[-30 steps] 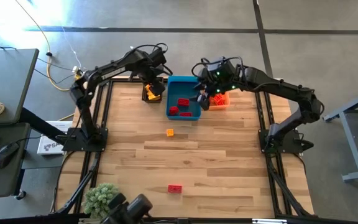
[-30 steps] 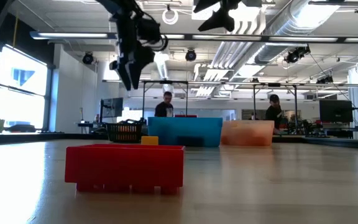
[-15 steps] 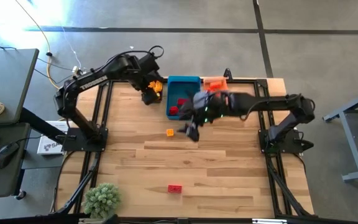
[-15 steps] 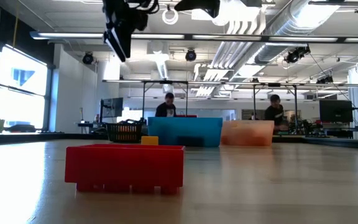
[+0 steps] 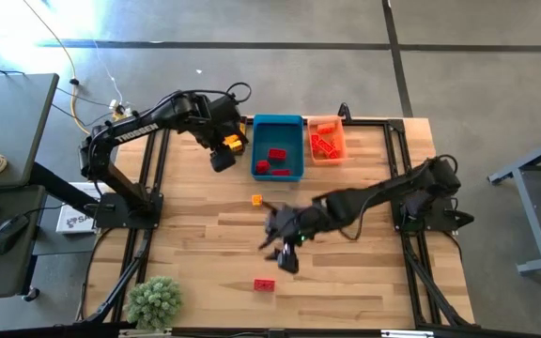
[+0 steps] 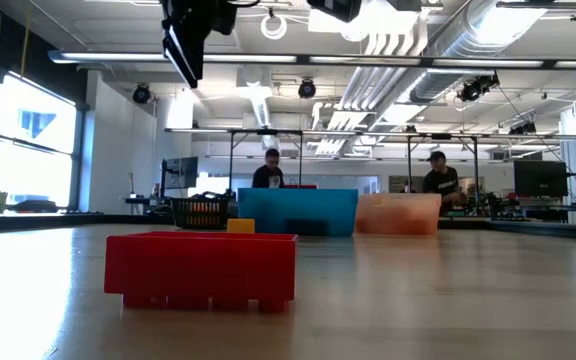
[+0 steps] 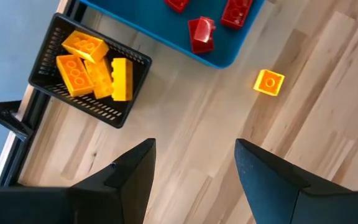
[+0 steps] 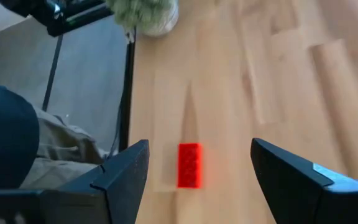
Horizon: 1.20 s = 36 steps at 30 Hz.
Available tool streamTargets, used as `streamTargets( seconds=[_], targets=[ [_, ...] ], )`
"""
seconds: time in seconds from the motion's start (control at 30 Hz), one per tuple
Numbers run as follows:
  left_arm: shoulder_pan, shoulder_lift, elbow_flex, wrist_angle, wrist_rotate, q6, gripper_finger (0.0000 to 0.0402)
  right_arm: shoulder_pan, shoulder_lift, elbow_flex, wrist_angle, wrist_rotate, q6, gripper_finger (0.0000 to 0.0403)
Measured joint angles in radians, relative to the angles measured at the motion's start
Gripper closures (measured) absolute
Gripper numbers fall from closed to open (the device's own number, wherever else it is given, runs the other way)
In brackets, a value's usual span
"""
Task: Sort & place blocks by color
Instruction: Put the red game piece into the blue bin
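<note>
Wood table [image 5: 346, 282]: right claw [image 5: 285, 255] spread, empty, above red block [image 5: 264, 284].

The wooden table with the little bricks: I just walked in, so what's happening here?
Two dark robot arms are sorting studded plastic bricks by colour. The right gripper, open and empty, hangs above the loose red brick. The left gripper, open, hovers by the black bin of yellow bricks. A yellow brick also lies loose.
</note>
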Motion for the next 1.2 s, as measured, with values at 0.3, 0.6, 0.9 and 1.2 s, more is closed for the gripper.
streamTargets(
  seconds=[0.3,0.6,0.9,1.2],
  targets=[
    [-0.038,0.000,0.000,0.000,0.000,-0.039,0.0196,0.108,0.098,0.000,0.047,0.102,0.050,0.0135],
    [-0.061,0.000,0.000,0.000,0.000,-0.050,0.0196,0.164,0.207,0.000,0.086,0.141,0.050,0.0135],
    [-0.069,0.001,0.000,0.000,0.000,-0.053,0.0196,0.192,0.329,0.000,0.132,0.172,0.049,0.0135],
    [-0.069,0.001,0.000,0.000,0.000,-0.059,0.0196,0.192,0.414,0.000,0.249,0.172,0.051,0.0135]
  ],
)
